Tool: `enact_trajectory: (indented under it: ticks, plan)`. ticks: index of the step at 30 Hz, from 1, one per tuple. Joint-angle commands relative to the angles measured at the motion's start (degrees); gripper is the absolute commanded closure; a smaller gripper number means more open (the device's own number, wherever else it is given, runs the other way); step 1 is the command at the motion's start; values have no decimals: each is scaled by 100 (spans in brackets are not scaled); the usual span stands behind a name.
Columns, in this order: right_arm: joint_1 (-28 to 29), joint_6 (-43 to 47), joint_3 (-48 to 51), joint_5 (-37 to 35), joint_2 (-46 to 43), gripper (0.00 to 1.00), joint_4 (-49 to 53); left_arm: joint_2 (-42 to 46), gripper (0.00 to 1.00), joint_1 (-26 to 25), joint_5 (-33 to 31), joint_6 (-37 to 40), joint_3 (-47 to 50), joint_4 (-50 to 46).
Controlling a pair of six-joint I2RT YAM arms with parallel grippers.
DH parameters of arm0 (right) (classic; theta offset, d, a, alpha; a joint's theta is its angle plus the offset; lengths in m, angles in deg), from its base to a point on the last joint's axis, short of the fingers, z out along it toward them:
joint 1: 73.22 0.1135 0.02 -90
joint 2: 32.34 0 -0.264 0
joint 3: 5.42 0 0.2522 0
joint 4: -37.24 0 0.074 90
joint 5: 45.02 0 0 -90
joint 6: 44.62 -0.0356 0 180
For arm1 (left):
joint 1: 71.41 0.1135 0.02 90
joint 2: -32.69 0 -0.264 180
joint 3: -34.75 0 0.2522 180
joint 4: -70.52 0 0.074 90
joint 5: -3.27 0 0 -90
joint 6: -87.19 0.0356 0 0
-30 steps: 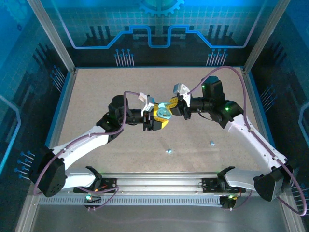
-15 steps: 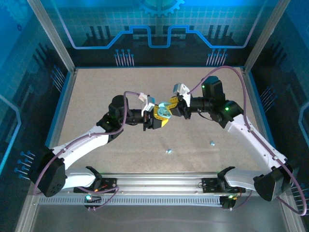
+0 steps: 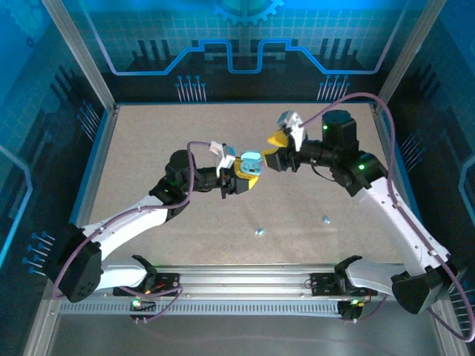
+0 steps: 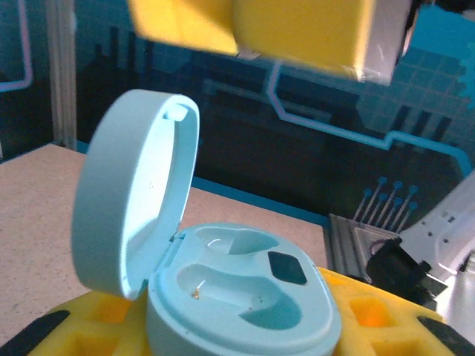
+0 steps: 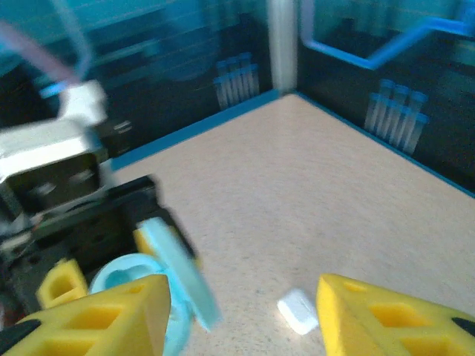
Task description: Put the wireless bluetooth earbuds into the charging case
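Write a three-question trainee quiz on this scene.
1. True or false: the pale blue pebble-shaped plastic charging case has its lid shut.
2. Which tool holds the case: A, the left tool, or B, the right tool?
3. Fill in: the case's two wells are ____.
Key: 1 false; 2 A; 3 empty.
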Motion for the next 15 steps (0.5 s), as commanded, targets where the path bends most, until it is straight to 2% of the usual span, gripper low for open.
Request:
enact_trajectory:
  ticks: [1,6,10,12,15]
  plan:
    - [-548,-1543,-235,-1161,-156,45,825,218,71,-7,-580,-159,222,639]
    - [-1418,-3010,532,-1701,-264,48,1803,401,71,-7,-1028,-70,440,785]
    - [-1828,-4017,1683,-1870,-394,51,2073,476,71,-7,-1161,-27,509,876]
    - [-1900,-4222,2235,-1950,-448,52,2025,495,71,-12,-1160,-30,519,893]
    - [-2025,-4027,2865,-2346,-383,53,1961,483,71,-8,-1130,-24,520,892]
